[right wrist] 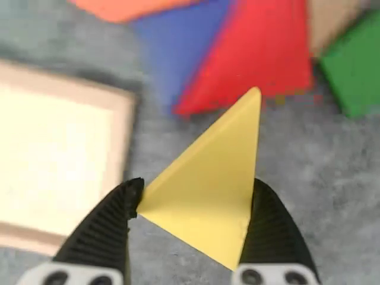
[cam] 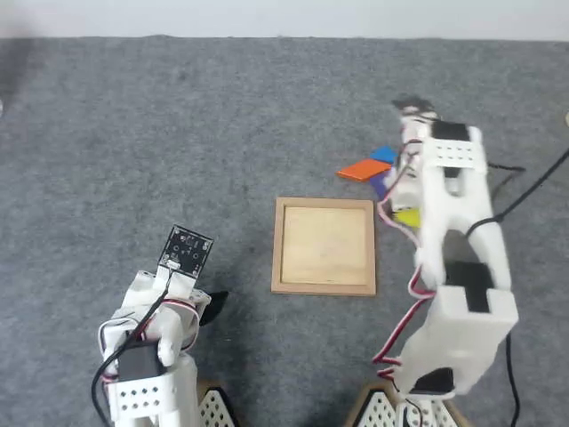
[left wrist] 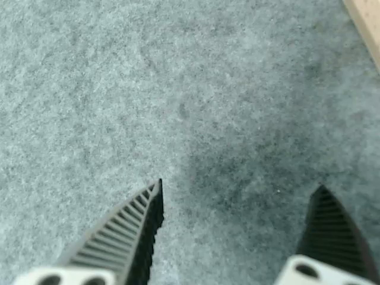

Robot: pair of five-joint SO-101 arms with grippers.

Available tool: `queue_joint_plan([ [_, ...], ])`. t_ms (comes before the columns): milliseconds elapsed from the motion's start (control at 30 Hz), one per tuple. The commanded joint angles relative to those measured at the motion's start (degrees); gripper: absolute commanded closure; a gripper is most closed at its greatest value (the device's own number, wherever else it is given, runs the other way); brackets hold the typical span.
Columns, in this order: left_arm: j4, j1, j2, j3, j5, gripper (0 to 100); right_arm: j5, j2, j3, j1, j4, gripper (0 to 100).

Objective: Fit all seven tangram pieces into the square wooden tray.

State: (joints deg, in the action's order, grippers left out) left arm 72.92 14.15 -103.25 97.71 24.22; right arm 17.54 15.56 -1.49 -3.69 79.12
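My right gripper is shut on a yellow triangle, one black finger on each side of it. In the high view this yellow triangle sits just off the right edge of the square wooden tray, under the right arm. The tray is empty; its rim lies beside the held piece. Beyond it lie a red triangle, a blue piece, an orange piece and a green piece. My left gripper is open over bare carpet, left of the tray.
Grey carpet covers the table. The orange piece and a light blue piece lie at the tray's far right corner. A tray corner shows at the edge of the left wrist view. Cables hang along the right arm.
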Motion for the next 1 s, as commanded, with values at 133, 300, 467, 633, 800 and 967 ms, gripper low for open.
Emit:
queue_joint_plan([
  [133, 0.26, -0.09, -0.88, -1.27, 0.44, 63, 3.96, -7.60, -3.25, -11.82, 0.57, 95.8],
  [300, 0.26, -0.09, -0.88, -1.27, 0.44, 63, 5.63, -7.34, -4.57, -17.98, 0.48, 95.8],
  [467, 0.26, -0.09, -0.79, -1.27, 0.44, 63, 14.51, -6.99, -4.31, -22.02, 0.13, 95.8],
  [633, 0.26, -0.09, -0.79, -1.27, 0.44, 63, 21.54, -2.07, -4.48, -23.96, -2.42, 95.8],
  [800, 0.26, -0.09, -0.79, -1.27, 0.44, 63, 29.45, 3.74, -4.57, -24.92, -3.47, 95.8],
  [967, 0.26, -0.09, -0.79, -1.27, 0.44, 63, 29.98, 5.32, -4.40, -24.92, -5.14, 95.8],
])
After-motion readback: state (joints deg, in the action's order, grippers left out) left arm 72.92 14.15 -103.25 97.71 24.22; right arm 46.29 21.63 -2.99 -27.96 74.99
